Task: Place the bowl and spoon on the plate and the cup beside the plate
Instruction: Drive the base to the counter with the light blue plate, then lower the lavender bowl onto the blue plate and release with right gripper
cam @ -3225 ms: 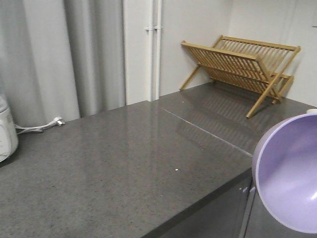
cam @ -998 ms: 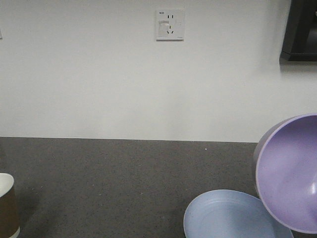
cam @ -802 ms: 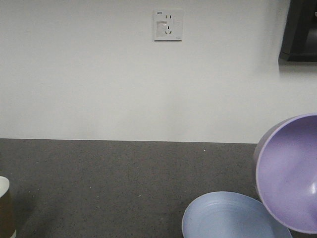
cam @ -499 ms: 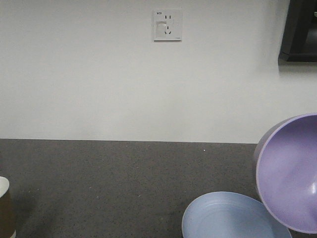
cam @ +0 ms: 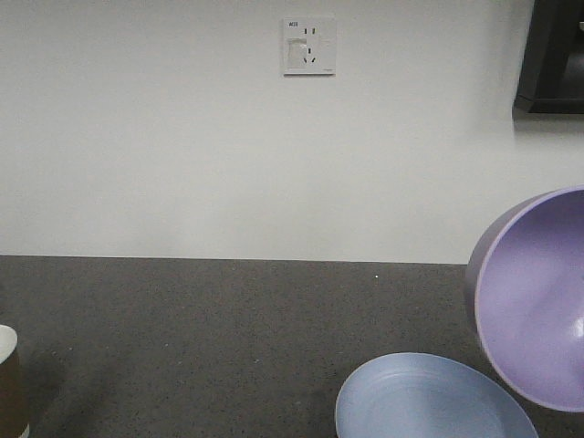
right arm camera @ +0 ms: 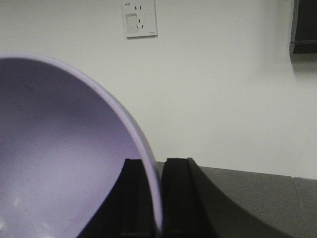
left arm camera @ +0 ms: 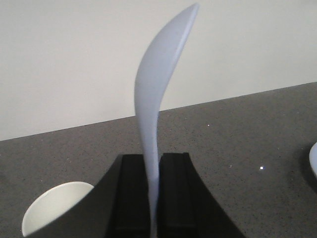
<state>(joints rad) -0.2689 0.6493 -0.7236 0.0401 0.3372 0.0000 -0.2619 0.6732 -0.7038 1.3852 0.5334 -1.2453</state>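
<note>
The lavender bowl (cam: 538, 301) hangs tilted at the right edge of the front view, above the right side of the pale blue plate (cam: 429, 401) on the dark counter. In the right wrist view my right gripper (right arm camera: 157, 171) is shut on the rim of the bowl (right arm camera: 59, 158), one finger inside it and one outside. My left gripper (left arm camera: 153, 163) is shut on the handle of the pale spoon (left arm camera: 158, 84), which stands upright with its scoop at the top. The brown paper cup (cam: 9, 379) stands at the far left, and its white rim (left arm camera: 54, 208) shows low left in the left wrist view.
A dark speckled counter (cam: 210, 338) runs up to a white wall with a socket plate (cam: 308, 46). A black object (cam: 555, 55) hangs at the upper right.
The camera swung from the counter corner with a wooden rack to face the wall, plate and cup. Over the last half second the bowl rose slightly.
</note>
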